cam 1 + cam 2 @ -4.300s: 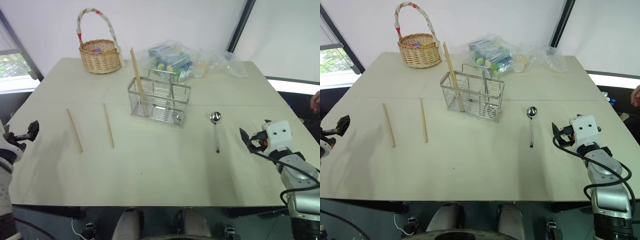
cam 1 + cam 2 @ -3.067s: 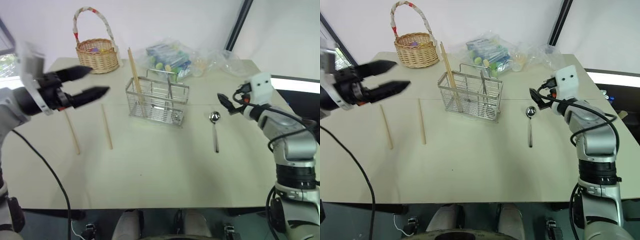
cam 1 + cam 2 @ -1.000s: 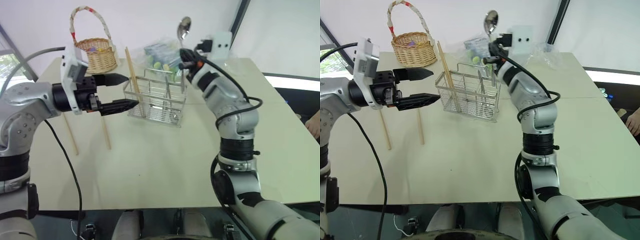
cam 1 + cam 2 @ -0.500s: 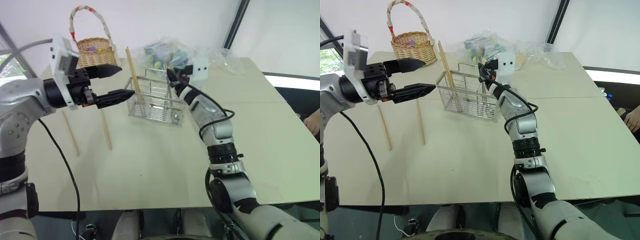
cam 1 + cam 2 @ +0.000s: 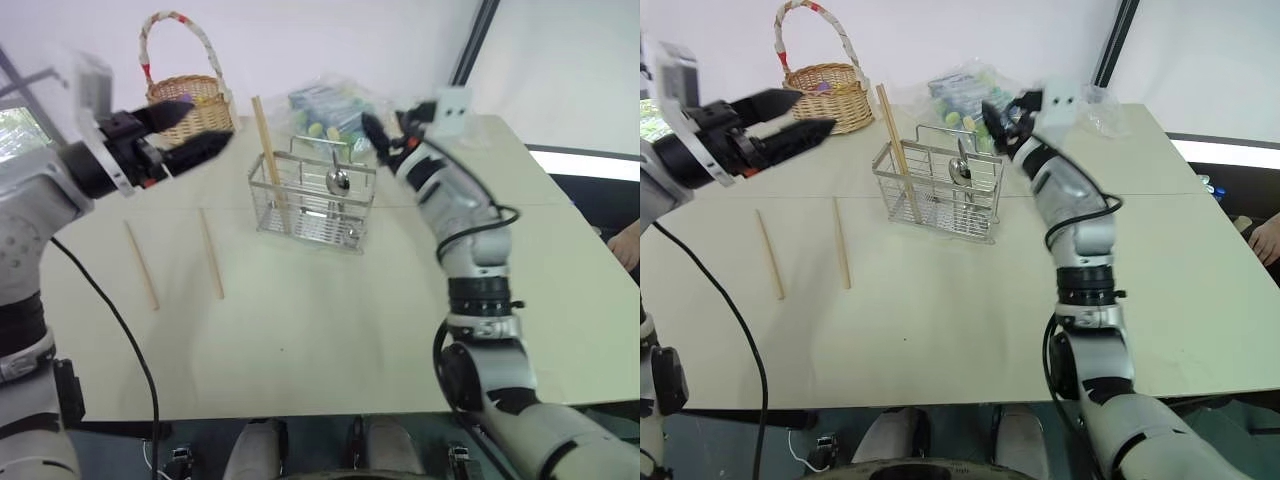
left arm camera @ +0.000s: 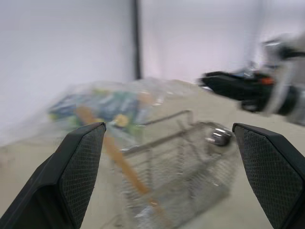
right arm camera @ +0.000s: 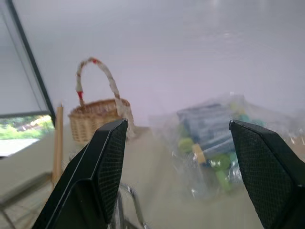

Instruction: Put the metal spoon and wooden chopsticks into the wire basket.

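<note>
The wire basket (image 5: 312, 208) stands mid-table. The metal spoon (image 5: 338, 181) is upright inside it, bowl up, handle down in a compartment. Two wooden chopsticks lean together in the basket's left end. Two more chopsticks (image 5: 141, 264) (image 5: 211, 253) lie flat on the table to the left of the basket. My right gripper (image 5: 376, 138) hovers open just right of the basket's raised handle, with nothing between its fingers. My left gripper (image 5: 211, 122) is open in the air to the upper left of the basket, pointing toward it; the left wrist view shows the basket (image 6: 190, 160) and spoon bowl (image 6: 218, 136) between its fingers.
A round wicker basket (image 5: 190, 100) with a tall handle stands at the back left. A clear plastic bag (image 5: 330, 105) of packets lies behind the wire basket, with more crumpled plastic (image 5: 480, 130) to its right. A person's hand (image 5: 628, 240) shows at the right edge.
My right gripper opened and let go of the spoon, which now stands in the wire basket; the hand drew off to the right. My left gripper swung left and slightly up.
</note>
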Available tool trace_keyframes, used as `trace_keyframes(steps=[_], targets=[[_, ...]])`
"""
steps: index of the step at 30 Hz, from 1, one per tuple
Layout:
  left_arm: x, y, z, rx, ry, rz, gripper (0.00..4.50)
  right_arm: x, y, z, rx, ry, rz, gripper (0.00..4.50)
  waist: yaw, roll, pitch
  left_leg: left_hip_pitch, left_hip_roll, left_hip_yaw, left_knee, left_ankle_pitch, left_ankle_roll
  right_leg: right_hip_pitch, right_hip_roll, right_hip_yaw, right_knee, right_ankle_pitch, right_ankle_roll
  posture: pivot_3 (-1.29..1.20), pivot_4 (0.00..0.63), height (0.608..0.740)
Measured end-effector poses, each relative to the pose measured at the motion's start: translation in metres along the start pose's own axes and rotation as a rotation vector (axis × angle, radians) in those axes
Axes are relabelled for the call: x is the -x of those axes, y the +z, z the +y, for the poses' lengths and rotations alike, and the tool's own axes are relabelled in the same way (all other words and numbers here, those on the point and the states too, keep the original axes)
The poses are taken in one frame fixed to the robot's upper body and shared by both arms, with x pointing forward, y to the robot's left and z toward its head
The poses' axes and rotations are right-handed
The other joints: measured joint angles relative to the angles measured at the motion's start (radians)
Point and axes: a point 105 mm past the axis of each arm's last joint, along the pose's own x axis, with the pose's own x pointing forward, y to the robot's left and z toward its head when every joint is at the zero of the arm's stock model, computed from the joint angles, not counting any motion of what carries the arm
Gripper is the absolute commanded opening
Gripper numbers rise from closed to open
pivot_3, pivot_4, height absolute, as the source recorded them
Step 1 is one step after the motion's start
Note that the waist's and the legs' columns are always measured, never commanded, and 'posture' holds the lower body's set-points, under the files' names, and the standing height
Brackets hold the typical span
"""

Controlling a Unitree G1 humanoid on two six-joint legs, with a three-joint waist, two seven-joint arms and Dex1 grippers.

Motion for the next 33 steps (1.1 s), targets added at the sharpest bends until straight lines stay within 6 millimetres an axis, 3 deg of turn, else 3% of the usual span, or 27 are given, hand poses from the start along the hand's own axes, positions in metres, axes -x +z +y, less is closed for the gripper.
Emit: trace_keyframes(steps=[3, 5, 7, 10, 14, 19, 25, 32, 33], targets=[[0.004, -0.007, 0.036, 0.081, 0.250, 0.022, 4.50, 0.010, 0.039, 0.011, 0.035, 0.144, -0.044, 3.49, 0.001, -0.001, -0.001, 0.002, 0.000, -0.001, -0.003, 0.000, 0.000, 0.005, 0.000, 0.000, 0.000, 0.000, 0.000, 0.00, 0.150, 0.628], [0.011, -0.026, 0.067, 0.172, 0.485, 0.083, 4.50, 0.024, 0.053, 0.021, 0.084, 0.266, -0.035, 3.49, 0.005, -0.002, -0.001, 0.007, -0.001, -0.002, -0.006, 0.000, 0.001, 0.006, 0.000, -0.001, -0.001, 0.000, 0.001, 0.00, 0.150, 0.628], [0.024, -0.054, 0.095, 0.249, 0.717, 0.186, 4.50, 0.045, 0.056, 0.036, 0.141, 0.415, -0.001, 3.49, 0.009, -0.006, -0.002, 0.010, -0.002, -0.002, -0.010, 0.000, 0.001, 0.010, -0.002, -0.001, -0.002, -0.001, 0.003, 0.00, 0.150, 0.628], [0.038, -0.092, 0.111, 0.316, 0.903, 0.336, 4.50, 0.082, 0.037, 0.056, 0.184, 0.633, 0.126, 3.49, 0.019, -0.014, -0.003, 0.010, -0.002, -0.001, -0.012, 0.000, 0.000, 0.011, -0.003, -0.001, -0.004, -0.001, 0.003, 0.00, 0.150, 0.628], [0.046, -0.121, 0.117, 0.353, 1.002, 0.458, 4.50, 0.119, 0.007, 0.074, 0.174, 0.813, 0.296, 3.49, 0.031, -0.016, -0.003, 0.010, -0.001, 0.000, -0.013, 0.002, -0.005, 0.012, -0.005, -0.001, -0.007, -0.001, 0.003, 0.00, 0.150, 0.628], [0.045, -0.152, 0.120, 0.392, 1.041, 0.589, 4.50, 0.138, -0.008, 0.078, 0.152, 0.850, 0.370, 3.49, 0.047, -0.017, -0.003, 0.013, 0.001, -0.001, -0.015, 0.006, -0.012, 0.018, -0.005, -0.005, -0.018, 0.000, 0.003, 0.00, 0.150, 0.628], [0.037, -0.191, 0.112, 0.455, 1.036, 0.712, 4.50, 0.147, -0.021, 0.079, 0.143, 0.818, 0.404, 3.49, 0.059, -0.020, -0.002, 0.012, 0.002, -0.001, -0.015, 0.008, -0.017, 0.018, -0.006, -0.005, -0.018, 0.002, 0.004, 0.00, 0.150, 0.628], [0.022, -0.201, 0.117, 0.449, 1.020, 0.726, 4.50, 0.150, -0.024, 0.077, 0.151, 0.759, 0.404, 3.49, 0.058, -0.020, -0.001, 0.011, 0.001, 0.000, -0.017, 0.012, -0.024, 0.018, -0.007, -0.006, -0.020, 0.002, 0.005, 0.00, 0.150, 0.628], [0.021, -0.201, 0.117, 0.447, 1.020, 0.726, 4.25, 0.151, -0.025, 0.077, 0.152, 0.754, 0.406, 3.52, 0.058, -0.020, -0.001, 0.011, 0.001, 0.000, -0.017, 0.012, -0.024, 0.018, -0.007, -0.006, -0.020, 0.002, 0.005, 0.00, 0.150, 0.628]])
